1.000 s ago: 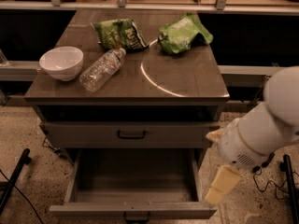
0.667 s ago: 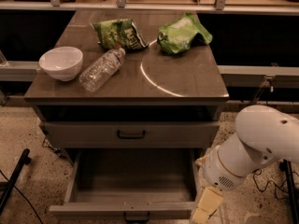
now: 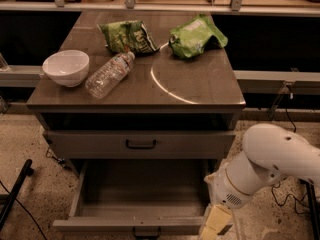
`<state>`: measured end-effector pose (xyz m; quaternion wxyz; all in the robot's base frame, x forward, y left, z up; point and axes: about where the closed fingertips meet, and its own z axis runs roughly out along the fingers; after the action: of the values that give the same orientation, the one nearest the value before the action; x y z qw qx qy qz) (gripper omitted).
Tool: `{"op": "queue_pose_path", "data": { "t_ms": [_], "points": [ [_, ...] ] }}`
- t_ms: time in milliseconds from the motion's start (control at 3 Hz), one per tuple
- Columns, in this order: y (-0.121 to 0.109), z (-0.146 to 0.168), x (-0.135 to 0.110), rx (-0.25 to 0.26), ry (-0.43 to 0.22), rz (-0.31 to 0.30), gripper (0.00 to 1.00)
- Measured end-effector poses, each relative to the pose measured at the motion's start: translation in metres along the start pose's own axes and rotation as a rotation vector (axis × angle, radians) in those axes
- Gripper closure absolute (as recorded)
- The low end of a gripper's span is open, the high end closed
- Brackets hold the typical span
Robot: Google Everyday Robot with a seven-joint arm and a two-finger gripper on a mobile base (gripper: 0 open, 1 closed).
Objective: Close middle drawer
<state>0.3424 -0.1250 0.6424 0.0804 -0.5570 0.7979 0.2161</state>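
Note:
The middle drawer point(image 3: 125, 224) is pulled far out of the cabinet. Its deep box point(image 3: 142, 189) is bare, and its small dark bar handle point(image 3: 146, 232) sits at the bottom edge of the view. My gripper point(image 3: 213, 223) hangs low at the drawer's front right corner, next to the front panel and partly cut off by the frame edge. My white arm point(image 3: 265, 164) reaches in from the right. The drawer above point(image 3: 140, 144), with a like handle, is shut.
On the cabinet top point(image 3: 200, 91) are a white bowl point(image 3: 66, 67), a clear plastic bottle point(image 3: 109, 74) lying on its side, and two green chip bags point(image 3: 128, 35) point(image 3: 196, 35). A dark stand leg point(image 3: 15, 194) is on the floor at left. Cables point(image 3: 287, 121) run at right.
My arm has swung down and to the left. The gripper went from beside the cabinet's right side to the open drawer's front right corner. The drawer has not moved.

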Motion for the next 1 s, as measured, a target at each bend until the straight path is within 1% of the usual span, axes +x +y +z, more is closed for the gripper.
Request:
{"op": "queue_pose_path", "data": {
  "t_ms": [333,667,1000],
  "points": [
    [-0.013,0.036,0.013,-0.037,-0.003,0.030,0.12],
    [-0.018,0.063,0.028,-0.085,0.003,0.053,0.34],
    [-0.019,0.081,0.040,-0.124,0.009,0.065,0.57]
  ]
}}
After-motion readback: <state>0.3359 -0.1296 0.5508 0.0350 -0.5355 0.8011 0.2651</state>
